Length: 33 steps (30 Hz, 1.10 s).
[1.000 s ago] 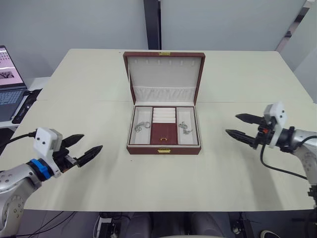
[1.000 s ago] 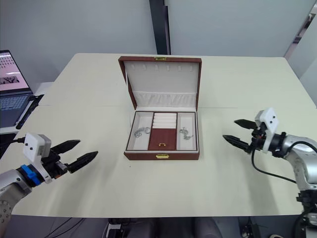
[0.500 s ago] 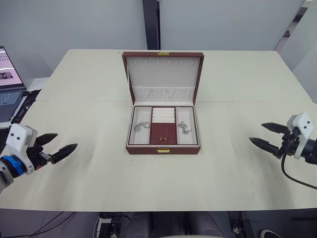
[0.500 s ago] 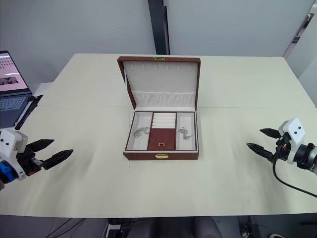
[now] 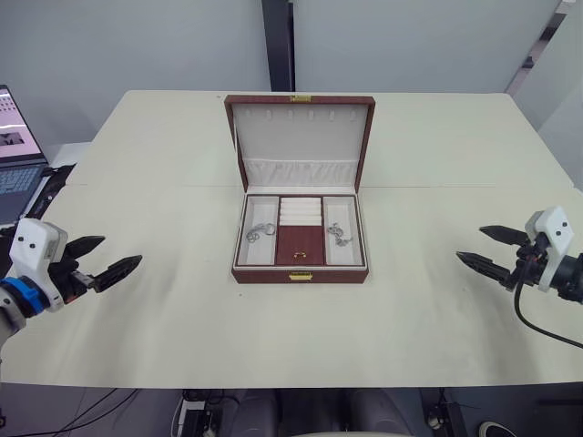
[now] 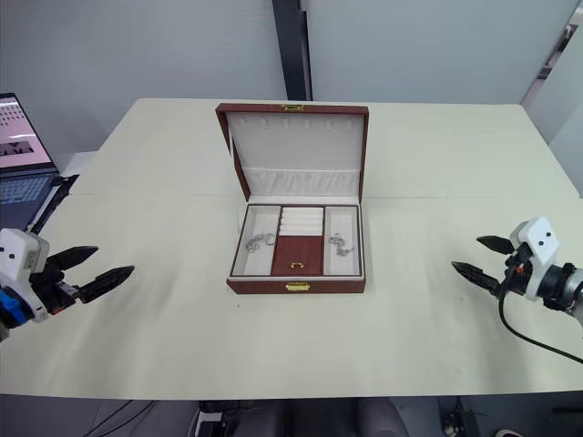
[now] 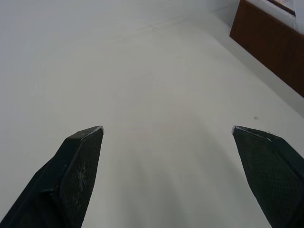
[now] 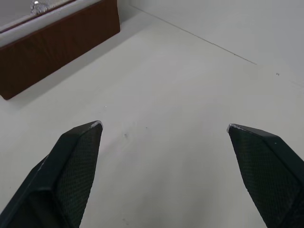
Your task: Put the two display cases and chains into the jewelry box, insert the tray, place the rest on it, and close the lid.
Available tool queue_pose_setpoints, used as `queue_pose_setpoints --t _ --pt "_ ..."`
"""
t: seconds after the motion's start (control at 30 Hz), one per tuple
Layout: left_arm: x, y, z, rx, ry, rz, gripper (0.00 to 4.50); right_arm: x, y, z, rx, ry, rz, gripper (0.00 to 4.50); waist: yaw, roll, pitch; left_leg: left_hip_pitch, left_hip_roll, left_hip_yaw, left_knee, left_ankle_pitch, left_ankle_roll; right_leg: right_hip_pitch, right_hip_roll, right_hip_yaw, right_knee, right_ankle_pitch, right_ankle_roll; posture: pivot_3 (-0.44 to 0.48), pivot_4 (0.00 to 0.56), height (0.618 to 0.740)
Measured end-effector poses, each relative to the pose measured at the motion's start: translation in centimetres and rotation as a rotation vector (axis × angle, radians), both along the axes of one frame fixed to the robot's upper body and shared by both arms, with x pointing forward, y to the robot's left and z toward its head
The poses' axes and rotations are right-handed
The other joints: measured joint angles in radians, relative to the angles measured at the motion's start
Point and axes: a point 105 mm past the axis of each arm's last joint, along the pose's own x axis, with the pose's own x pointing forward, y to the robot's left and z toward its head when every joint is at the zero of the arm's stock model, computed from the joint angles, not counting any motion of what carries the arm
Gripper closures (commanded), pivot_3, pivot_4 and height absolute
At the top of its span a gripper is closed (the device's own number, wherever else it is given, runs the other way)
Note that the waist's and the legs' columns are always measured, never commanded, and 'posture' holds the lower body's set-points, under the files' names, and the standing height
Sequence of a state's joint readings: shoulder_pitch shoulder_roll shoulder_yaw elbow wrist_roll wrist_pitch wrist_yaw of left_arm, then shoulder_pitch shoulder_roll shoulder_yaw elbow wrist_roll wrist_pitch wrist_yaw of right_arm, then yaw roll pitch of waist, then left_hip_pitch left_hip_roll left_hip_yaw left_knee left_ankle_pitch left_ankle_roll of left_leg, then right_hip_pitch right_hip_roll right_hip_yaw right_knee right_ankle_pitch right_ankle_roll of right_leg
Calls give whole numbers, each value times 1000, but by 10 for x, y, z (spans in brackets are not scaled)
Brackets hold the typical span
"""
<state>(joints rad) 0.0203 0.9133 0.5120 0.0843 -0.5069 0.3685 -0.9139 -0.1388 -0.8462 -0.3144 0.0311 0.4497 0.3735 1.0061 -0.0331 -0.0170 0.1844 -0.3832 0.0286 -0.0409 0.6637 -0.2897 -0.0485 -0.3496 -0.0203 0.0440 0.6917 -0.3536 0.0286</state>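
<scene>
Left eye view: jewelry box [image 5: 301,235] lid up, both hands [image 5: 102,259] [image 5: 487,248] spread, empty, flanking box; lid closure should swing gently.

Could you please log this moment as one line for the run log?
jewelry box: lid open, chains in side compartments | left hand: open, empty | right hand: open, empty | table

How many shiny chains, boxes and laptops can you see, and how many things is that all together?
Chains: 2, one in the box's left slot, one in its right slot
Jewelry box: 1
Laptop: 1
Total: 4
</scene>
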Motion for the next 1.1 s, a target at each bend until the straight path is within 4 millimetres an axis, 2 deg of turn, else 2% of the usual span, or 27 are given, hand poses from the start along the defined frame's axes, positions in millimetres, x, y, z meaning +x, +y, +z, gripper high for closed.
queue_pose_setpoints --t 0.07,0.13,0.2,0.33,0.43,0.47,0.7,0.8,1.1 --pt "8 -9 -2 -22 -6 -9 909 7 12 5 31 -34 10 934 0 0 0 0 0 0 0 0 0 0 0 0 1 0 0 0 150 740" --pt "17 -22 -8 -47 -4 -32 1596 12 23 5 53 -47 30 1707 1 0 0 0 0 -1 1 0 0 0 0 0 2 0 0 0 150 740" --pt "26 -38 -14 -77 3 -62 2266 16 37 0 73 -43 55 2373 1 0 0 0 0 0 1 0 0 -1 0 0 2 0 0 0 150 740" --pt "39 -76 -27 -98 23 -159 3562 27 65 -8 80 -40 103 3409 1 0 0 -1 -1 1 1 0 0 -2 0 0 4 0 0 0 150 740" --pt "44 -93 -36 -106 44 -202 4500 32 74 -15 62 -33 114 4227 1 0 0 -1 0 1 1 0 0 -3 0 -1 4 0 0 0 150 740" --pt "48 -99 -38 -109 47 -215 4500 34 79 -18 64 -26 118 4482 1 0 0 -1 0 1 1 0 0 -3 0 -1 4 0 0 0 150 740" --pt "62 -123 -52 -103 79 -252 4500 35 117 -35 62 17 217 4482 0 0 0 -1 0 2 2 0 0 -3 0 -1 5 0 0 0 150 740" --pt "63 -134 -58 -115 94 -277 4500 37 134 -36 63 14 258 4482 0 0 0 -1 0 2 3 0 0 -3 0 -1 6 0 0 0 150 740" --pt "64 -139 -61 -114 104 -281 4500 45 144 -37 72 10 251 4482 1 0 0 -1 0 1 5 0 -1 -3 0 -2 7 0 0 0 150 740"
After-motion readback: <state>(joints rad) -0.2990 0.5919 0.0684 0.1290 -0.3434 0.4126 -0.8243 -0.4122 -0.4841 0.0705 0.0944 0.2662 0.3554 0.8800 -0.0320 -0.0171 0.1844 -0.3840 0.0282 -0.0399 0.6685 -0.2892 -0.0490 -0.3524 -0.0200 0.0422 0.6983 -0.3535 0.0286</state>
